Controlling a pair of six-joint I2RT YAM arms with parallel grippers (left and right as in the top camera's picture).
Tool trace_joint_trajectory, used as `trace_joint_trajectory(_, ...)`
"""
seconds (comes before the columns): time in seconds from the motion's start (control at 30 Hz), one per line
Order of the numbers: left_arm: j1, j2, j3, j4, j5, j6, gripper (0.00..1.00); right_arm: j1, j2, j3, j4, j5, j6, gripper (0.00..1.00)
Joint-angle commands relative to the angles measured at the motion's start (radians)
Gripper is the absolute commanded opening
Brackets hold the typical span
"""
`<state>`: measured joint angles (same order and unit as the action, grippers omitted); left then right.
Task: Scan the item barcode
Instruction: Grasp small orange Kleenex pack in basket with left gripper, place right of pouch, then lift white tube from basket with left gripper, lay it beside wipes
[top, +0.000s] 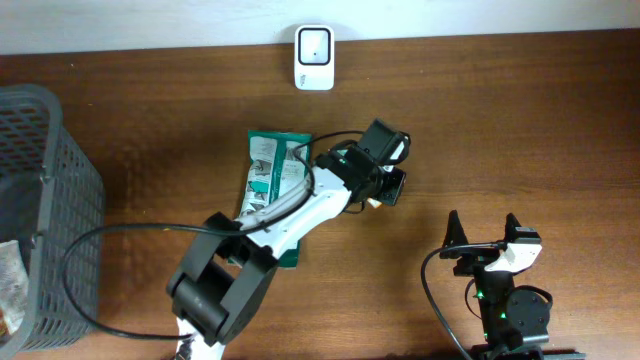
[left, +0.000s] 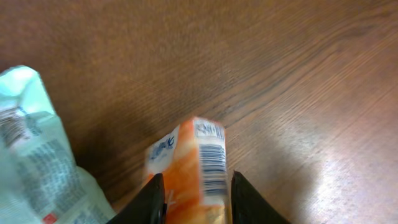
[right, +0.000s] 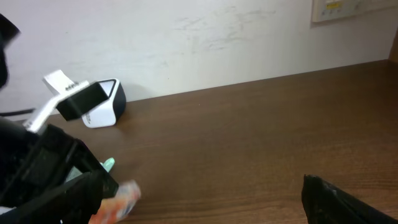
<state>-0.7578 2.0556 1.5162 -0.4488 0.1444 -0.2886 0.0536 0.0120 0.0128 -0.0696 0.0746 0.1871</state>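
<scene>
A small orange packet (left: 193, 168) with a white barcode panel on its side stands between the jaws of my left gripper (left: 198, 186). It looks blurred, and a thin gap shows beside the right jaw, so the jaws stand a little apart around it. In the overhead view the left gripper (top: 390, 188) is at the table's middle, with a sliver of the orange packet (top: 372, 203) beneath it. The white scanner (top: 314, 57) stands at the far edge. My right gripper (top: 483, 228) rests open at the near right, holding nothing; two dark fingers show in its wrist view.
A green and white pouch (top: 270, 175) lies flat just left of the left gripper, partly under the arm. A dark mesh basket (top: 60, 150) with items inside fills the left edge. The left arm's cable loops over the near table.
</scene>
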Motion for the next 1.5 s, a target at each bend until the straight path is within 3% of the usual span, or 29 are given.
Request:
trace_joint_trajectory(0.0,-0.002,0.01,0.005,0.027,-0.015,0.005,0.7,0.005,-0.006,-0.007,-0.004,0.005,0.001,0.98)
trace_joint_trajectory(0.03,0.0,0.008,0.005,0.031,-0.016,0.006,0.82,0.005,-0.006,-0.007,-0.004,0.005,0.001,0.98)
trace_joint_trajectory(0.1,0.024,-0.006,0.026,0.026,-0.015,0.006,0.91,0.005,-0.006,-0.007,-0.004,0.005,0.001,0.98)
trace_joint_trajectory(0.13,0.066,-0.051,0.066,-0.01,-0.015,0.061,0.98,0.005,-0.006,-0.007,-0.004,0.005,0.0,0.98)
trace_joint_trajectory(0.27,0.274,-0.325,0.211,-0.246,-0.041,0.309,0.99,0.005,-0.006,-0.007,-0.004,0.005,0.001,0.98)
trace_joint_trajectory(0.4,0.518,-0.534,0.211,-0.38,-0.198,0.357,0.99,0.005,-0.006,-0.007,-0.004,0.005,0.001,0.98)
trace_joint_trajectory(0.43,0.617,-0.578,0.211,-0.428,-0.214,0.345,0.99,0.005,-0.006,-0.007,-0.004,0.005,0.0,0.98)
trace_joint_trajectory(0.5,0.899,-0.64,0.211,-0.512,-0.303,0.19,0.95,0.005,-0.006,-0.007,-0.004,0.005,0.001,0.98)
trace_joint_trajectory(0.57,1.074,-0.634,0.197,-0.56,-0.374,0.023,0.96,0.005,-0.006,-0.007,-0.004,0.005,0.001,0.98)
trace_joint_trajectory(0.67,1.282,-0.611,0.14,-0.552,-0.378,-0.037,0.96,0.005,-0.006,-0.007,-0.004,0.005,0.001,0.98)
trace_joint_trajectory(0.8,1.46,-0.555,-0.013,-0.548,-0.378,-0.037,0.96,0.005,-0.006,-0.007,-0.004,0.005,0.001,0.98)
trace_joint_trajectory(1.03,1.632,-0.509,-0.215,-0.491,-0.439,0.157,0.97,0.005,-0.006,-0.007,-0.004,0.005,0.001,0.98)
trace_joint_trajectory(1.2,1.672,-0.506,-0.452,-0.274,-0.467,0.283,0.99,0.005,-0.006,-0.007,-0.004,0.005,0.001,0.98)
trace_joint_trajectory(1.3,1.672,-0.487,-0.509,-0.192,-0.48,0.438,0.98,0.005,-0.006,-0.007,-0.004,0.005,0.001,0.98)
trace_joint_trajectory(1.47,1.672,-0.375,-0.509,-0.134,-0.485,0.437,0.96,0.005,-0.006,-0.007,-0.004,0.005,0.001,0.98)
